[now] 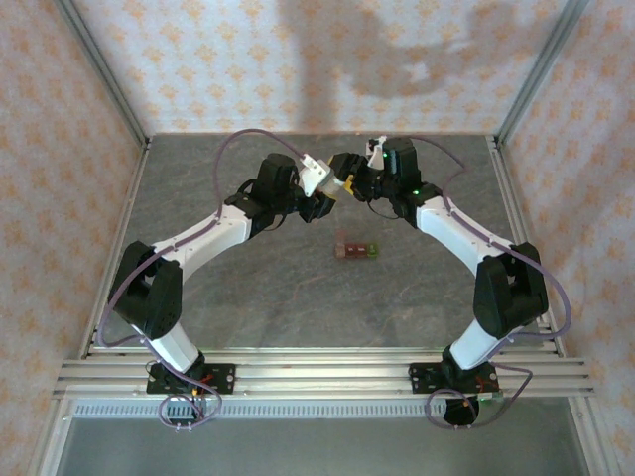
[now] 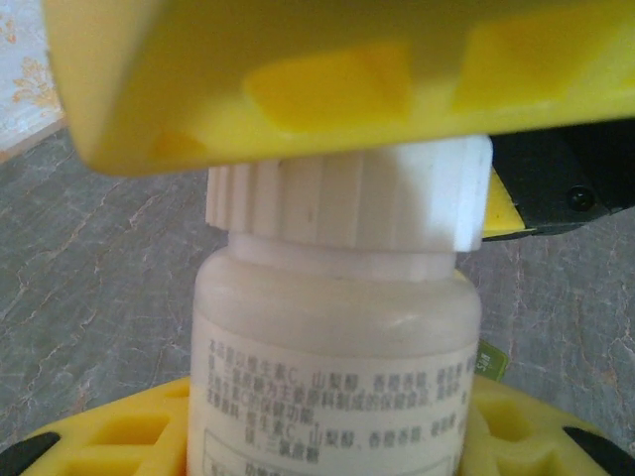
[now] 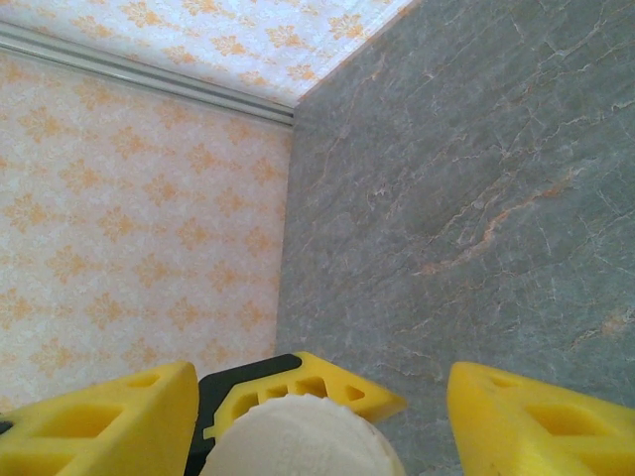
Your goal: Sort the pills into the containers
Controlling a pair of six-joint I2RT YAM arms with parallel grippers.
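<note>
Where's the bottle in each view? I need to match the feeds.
Top external: bottle upper centre, beyond the containers.
Left wrist: bottle centre, ribbed cap upward.
Right wrist: bottom edge, left of centre, its cap.
Shared landmark: grey veined table.

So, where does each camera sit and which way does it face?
Top external: above, behind the bases, facing down on the table; both arms meet at the white bottle.
Left wrist: on the left arm, facing the bottle in its jaws.
Right wrist: on the right arm, facing past its open jaws at cap, table, wall.
Shared: all see the bottle.
</note>
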